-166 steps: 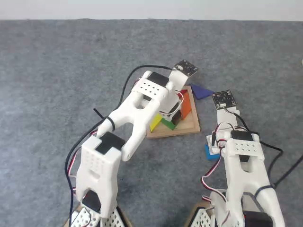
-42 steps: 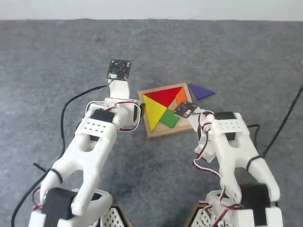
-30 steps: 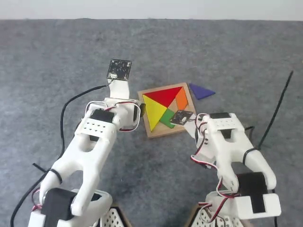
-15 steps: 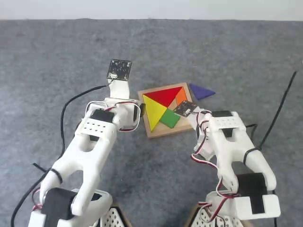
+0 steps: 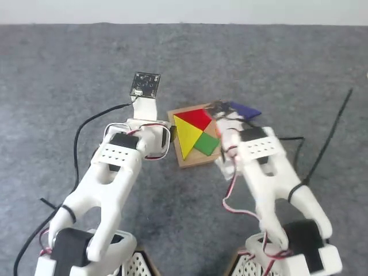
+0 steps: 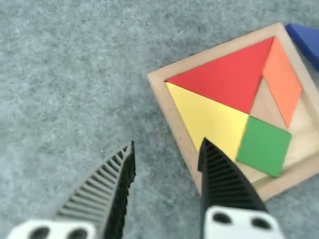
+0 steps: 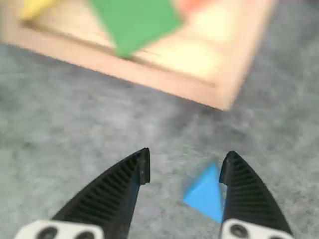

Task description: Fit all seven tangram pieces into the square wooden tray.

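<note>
Just outside the tray, a blue triangle lies flat between the right fingers, spread wide; left fingers gape too. Likely light, stiff, slick wood: pinch across its straight edges.

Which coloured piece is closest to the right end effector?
The light blue triangle, on the mat outside the wooden tray, by the right end effector; the rest lie farther.

No readable text, label, number or sign appears on anything here.
</note>
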